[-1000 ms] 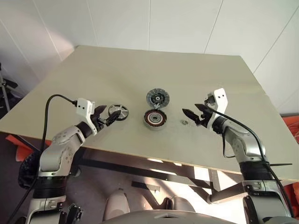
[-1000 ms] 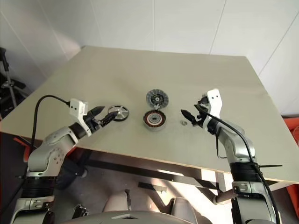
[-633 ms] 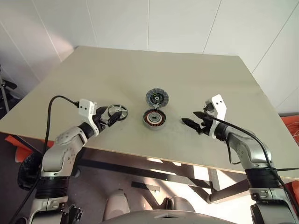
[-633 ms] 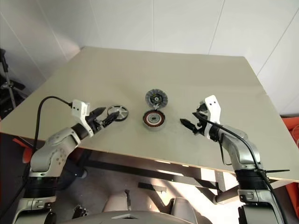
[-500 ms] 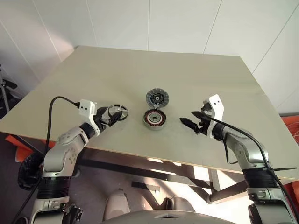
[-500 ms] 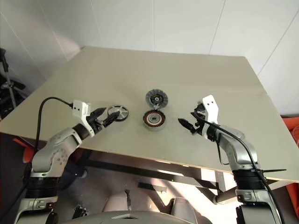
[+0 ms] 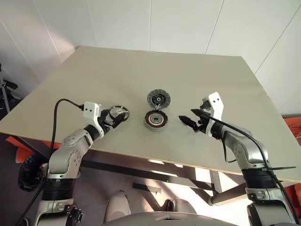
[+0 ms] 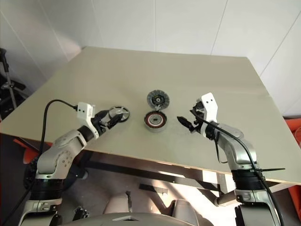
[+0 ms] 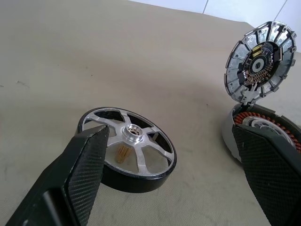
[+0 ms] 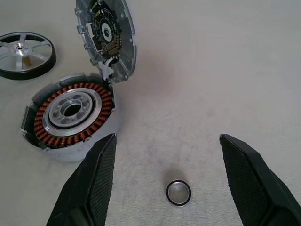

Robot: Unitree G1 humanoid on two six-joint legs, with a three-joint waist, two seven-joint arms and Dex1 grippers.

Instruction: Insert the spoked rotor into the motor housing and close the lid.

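Left wrist view: left tool (image 9: 174, 160) agape, level, straddling spoked rotor (image 9: 129, 148).

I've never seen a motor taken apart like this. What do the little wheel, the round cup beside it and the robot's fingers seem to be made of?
The spoked rotor: probably machined metal, with bright silvery spokes and hub inside a glossy black rim. The motor housing: a ring of reddish copper-looking wire around a silvery metal centre, in a grey shell. The left gripper has fingers with a black woven pattern, likely carbon fibre.
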